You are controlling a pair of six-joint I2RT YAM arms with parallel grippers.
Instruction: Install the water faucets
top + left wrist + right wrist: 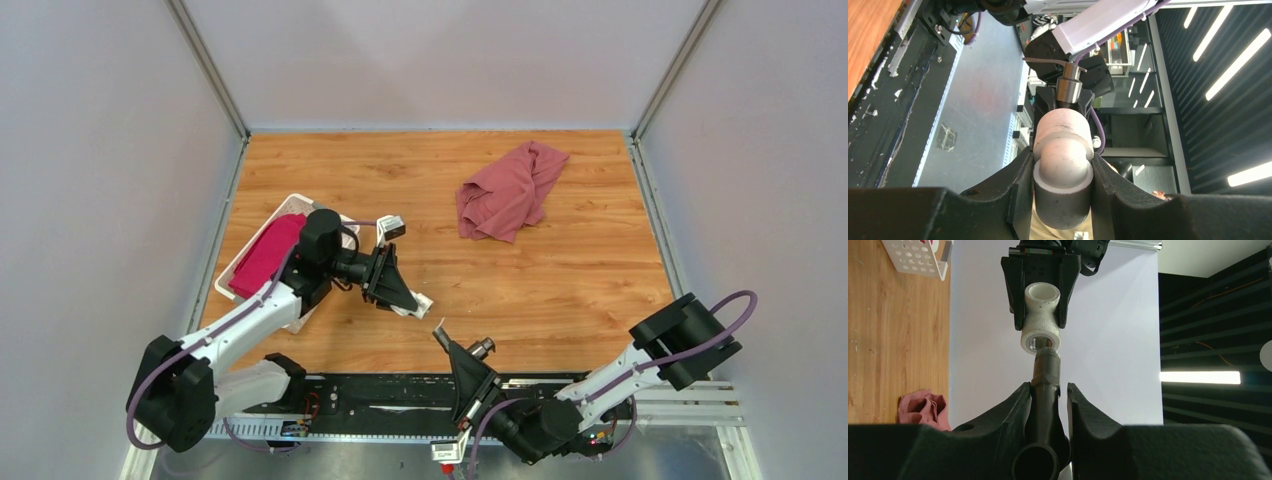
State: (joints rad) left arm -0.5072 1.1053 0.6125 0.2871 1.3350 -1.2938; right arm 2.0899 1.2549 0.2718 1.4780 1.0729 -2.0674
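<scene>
My left gripper [405,298] is shut on the stubby white fitting [424,303], held above the table just right of the basket. In the left wrist view the fitting [1063,172] fills the gap between the fingers [1015,190]. My right gripper [462,340] is shut on the dark grey T-shaped tap [483,347] near the table's front edge. In the right wrist view the tap [1045,385] points its threaded end at the fitting's threaded opening [1040,342], just short of it and roughly in line. The tap also shows beyond the fitting in the left wrist view [1069,86].
A dusty-red cloth [510,190] lies crumpled at the back right of the wooden table. A white slatted basket [232,262] with magenta fabric [268,252] stands at the left, under my left arm. A black rail [400,390] runs along the near edge.
</scene>
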